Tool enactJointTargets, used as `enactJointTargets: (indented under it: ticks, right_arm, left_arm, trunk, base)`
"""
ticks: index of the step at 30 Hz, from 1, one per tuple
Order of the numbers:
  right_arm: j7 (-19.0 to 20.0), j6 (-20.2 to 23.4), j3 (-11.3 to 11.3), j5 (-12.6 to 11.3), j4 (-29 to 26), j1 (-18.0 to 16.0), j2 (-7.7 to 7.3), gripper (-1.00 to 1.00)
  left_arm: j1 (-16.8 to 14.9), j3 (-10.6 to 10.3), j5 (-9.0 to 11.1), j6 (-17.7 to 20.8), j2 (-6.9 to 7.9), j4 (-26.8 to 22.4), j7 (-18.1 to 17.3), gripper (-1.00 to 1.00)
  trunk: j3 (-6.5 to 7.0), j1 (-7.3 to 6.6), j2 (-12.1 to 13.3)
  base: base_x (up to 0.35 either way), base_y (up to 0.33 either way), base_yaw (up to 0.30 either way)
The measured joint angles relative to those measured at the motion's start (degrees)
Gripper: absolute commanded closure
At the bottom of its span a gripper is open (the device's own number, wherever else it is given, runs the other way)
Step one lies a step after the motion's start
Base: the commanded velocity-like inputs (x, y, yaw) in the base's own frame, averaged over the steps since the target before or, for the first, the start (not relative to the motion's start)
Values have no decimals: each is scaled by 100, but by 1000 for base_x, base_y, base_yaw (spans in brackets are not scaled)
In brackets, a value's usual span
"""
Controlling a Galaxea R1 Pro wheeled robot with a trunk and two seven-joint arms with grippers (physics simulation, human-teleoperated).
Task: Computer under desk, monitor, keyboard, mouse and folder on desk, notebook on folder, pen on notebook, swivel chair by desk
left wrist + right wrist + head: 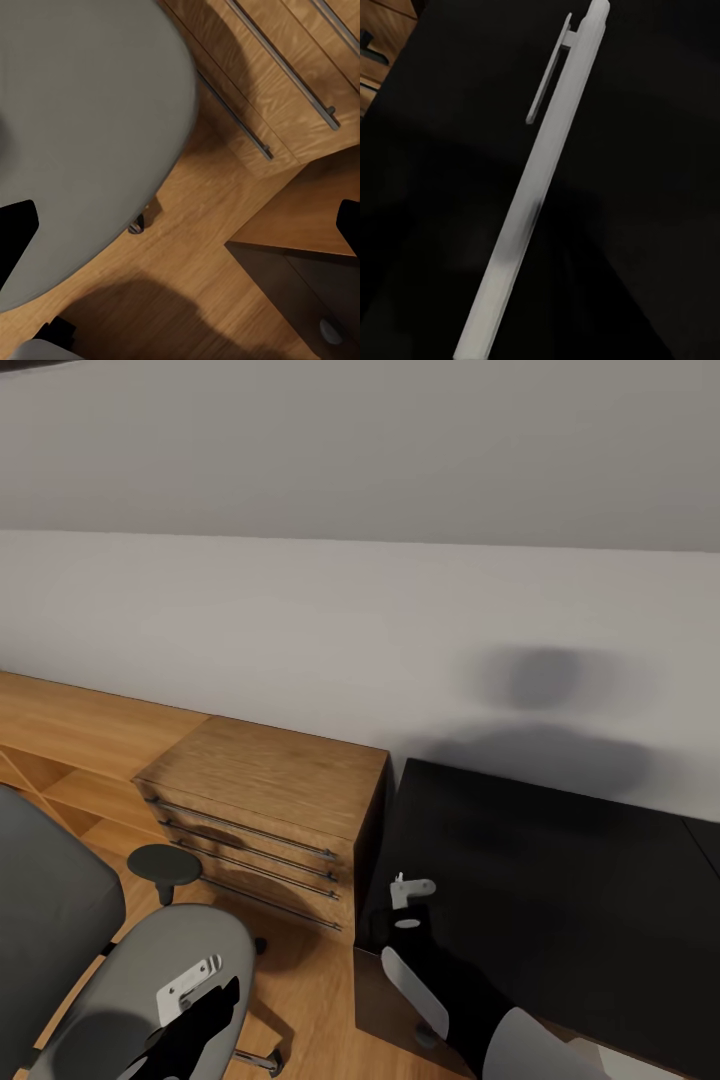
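Observation:
The pen [536,187], a pale white stick with a clip, runs slantwise close in front of the right wrist camera over the glossy black desk [560,880]. My right gripper [521,232] seems shut on the pen, though its dark fingers blend into the black top. My right arm [415,985] reaches over the desk's near left corner. The swivel chair [170,970] stands at the lower left, with a grey seat [82,127] and a black armrest [165,865]. My left gripper [205,1015] hangs open over the seat's edge, fingers [15,236] spread wide with nothing between them.
A light wooden chest of drawers [260,800] with long metal handles [285,75] stands between the chair and the desk, against the pale wall. Wooden floor [195,225] shows between the chair, the chest and the desk's black drawer unit [300,300].

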Motion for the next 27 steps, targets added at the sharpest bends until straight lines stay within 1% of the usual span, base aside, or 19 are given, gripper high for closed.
enactJointTargets:
  ticks: [5,17,27]
  right_arm:
    - [-9,122,-26,67,-40,-4,-15,100]
    - [-5,213,-31,10,-73,1,-18,100]
    - [-1,230,-35,37,-72,-2,-17,100]
  left_arm:
    - [0,0,0,1,0,0,0,-100]
    - [0,0,1,0,0,0,0,-100]
    - [0,0,0,2,0,0,0,-100]
  trunk:
    - [1,0,0]
    - [0,1,1]
    - [0,0,0]
  base:
    - [0,0,0]
    - [0,0,0]
    - [0,0,0]
